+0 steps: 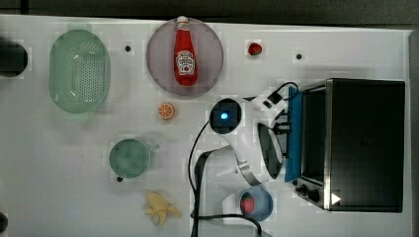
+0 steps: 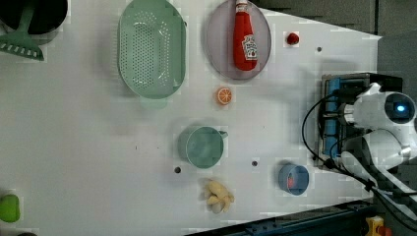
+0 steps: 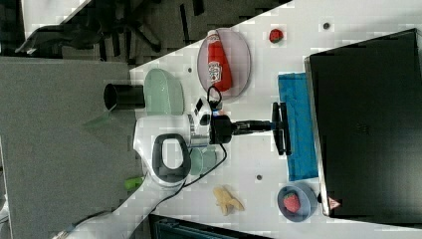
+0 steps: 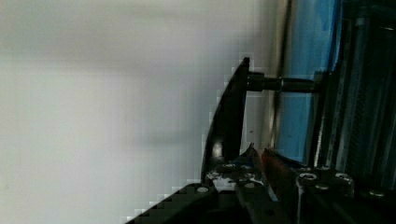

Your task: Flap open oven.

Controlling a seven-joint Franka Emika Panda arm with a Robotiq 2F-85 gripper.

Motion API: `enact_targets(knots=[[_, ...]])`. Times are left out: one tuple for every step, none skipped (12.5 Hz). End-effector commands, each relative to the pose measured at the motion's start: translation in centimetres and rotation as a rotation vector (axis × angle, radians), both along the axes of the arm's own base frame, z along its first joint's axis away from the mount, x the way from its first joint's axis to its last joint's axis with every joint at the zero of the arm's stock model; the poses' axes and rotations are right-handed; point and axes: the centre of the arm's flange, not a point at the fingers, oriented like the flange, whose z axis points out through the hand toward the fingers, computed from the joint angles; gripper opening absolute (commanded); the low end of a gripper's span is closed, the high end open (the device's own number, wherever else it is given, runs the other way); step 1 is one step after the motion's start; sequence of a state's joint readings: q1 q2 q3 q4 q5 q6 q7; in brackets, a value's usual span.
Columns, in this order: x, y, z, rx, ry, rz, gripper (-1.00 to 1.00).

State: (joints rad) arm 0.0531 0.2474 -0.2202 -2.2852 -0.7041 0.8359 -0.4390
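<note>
The oven (image 1: 365, 143) sits at the top view's right edge of the white table (image 1: 74, 163), its black top facing the camera and the blue door (image 1: 295, 136) on the side facing the arm. In the right view the door (image 3: 297, 127) stands upright in front of the black box (image 3: 373, 124), with the dark bar handle (image 3: 281, 128) standing off it on 2 short posts. The gripper (image 3: 276, 127) is at that handle, its narrowly parted fingers closed around the bar. The wrist view brings this close: the handle (image 4: 229, 126), 1 post running to the blue door (image 4: 303, 70), and the fingertips (image 4: 254, 156) right at the bar.

The top view shows the black knobs (image 1: 306, 190) low on the front frame. The left view has a green spatula (image 2: 22, 42) at its far left corner, and a small green object (image 2: 9, 207) near the table edge. Both the top and left views show a ketchup bottle (image 1: 185, 52) on a grey plate (image 1: 160, 64), a green colander (image 1: 79, 71), an orange half (image 1: 166, 110), a green mug (image 1: 129, 158), a banana (image 1: 160, 208), a strawberry (image 1: 255, 48) and a blue bowl (image 1: 267, 207)
</note>
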Motion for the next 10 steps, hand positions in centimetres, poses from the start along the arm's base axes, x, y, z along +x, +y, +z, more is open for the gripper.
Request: enact_targets(knots=[[-0.8, 2.7, -3.9, -0.024, 0.037, -0.041, -0.65], [-0.7, 3.3, -4.9, -0.032, 0.038, -0.053, -0.65], [-0.7, 3.9, -5.9, -0.052, 0.032, -0.063, -0.65], [-0.7, 4.5, -7.1, -0.077, 0.027, -0.065, -0.65], [-0.7, 5.1, -8.3, -0.100, 0.022, -0.067, -0.65], [-0.7, 5.7, -9.4, -0.113, 0.018, -0.069, -0.65], [-0.7, 6.3, -10.3, -0.115, 0.019, -0.066, -0.65], [-0.6, 6.7, -11.1, -0.119, 0.023, -0.065, -0.65], [-0.4, 7.0, -11.4, -0.120, 0.024, -0.056, -0.65], [-0.1, 7.1, -11.6, -0.124, 0.022, -0.054, -0.65]])
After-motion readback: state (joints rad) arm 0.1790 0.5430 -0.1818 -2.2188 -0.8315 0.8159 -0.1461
